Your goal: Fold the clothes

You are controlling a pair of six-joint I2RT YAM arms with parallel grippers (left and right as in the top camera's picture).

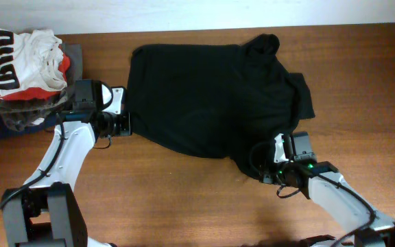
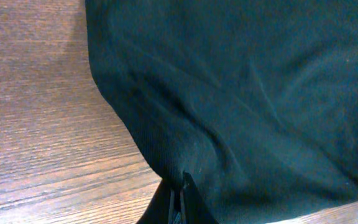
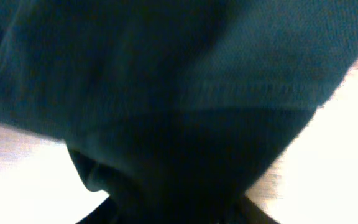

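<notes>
The clothes (image 1: 211,96), a black T-shirt, lie spread across the middle of the table, with one sleeve bunched at the back right. My left gripper (image 1: 125,123) is at the shirt's left edge. In the left wrist view its jaws (image 2: 180,186) stand together, pinching the fabric (image 2: 241,93) at that edge. My right gripper (image 1: 265,168) is at the shirt's front right corner. In the right wrist view the dark cloth (image 3: 166,74) with a stitched hem bunches down into the gripper (image 3: 179,211) and hides the jaws.
A pile of other garments (image 1: 26,75) sits at the back left, topped by a white one with black and red print (image 1: 12,58), just behind my left arm. Bare wooden table (image 1: 184,199) runs along the front.
</notes>
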